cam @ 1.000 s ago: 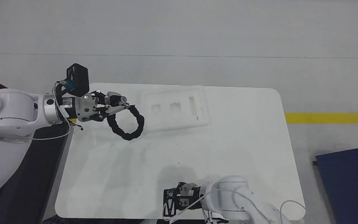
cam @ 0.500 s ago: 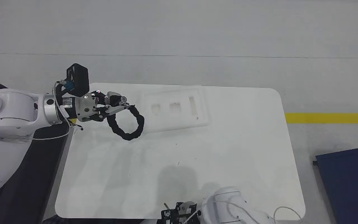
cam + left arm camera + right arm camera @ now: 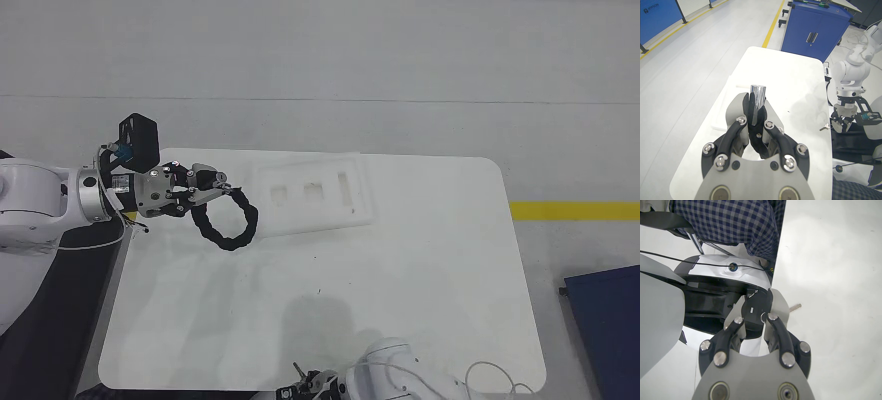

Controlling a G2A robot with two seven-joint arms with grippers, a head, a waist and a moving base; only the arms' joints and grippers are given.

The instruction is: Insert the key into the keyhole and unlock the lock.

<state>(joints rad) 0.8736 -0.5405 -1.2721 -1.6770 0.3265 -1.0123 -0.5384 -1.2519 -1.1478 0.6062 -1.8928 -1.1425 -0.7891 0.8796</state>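
The left pincer (image 3: 754, 106) grips the lock (image 3: 758, 96) above the counter (image 3: 787, 75). The key (image 3: 795, 306) pokes out beside the right pincer (image 3: 756, 296) at the counter's edge; it is not yet gripped.

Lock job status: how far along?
Done: left hand grips the lock. Not yet in hand: the key is by the table edge nearest the robot, well apart from the lock. Left: align, insert, turn to unlock.
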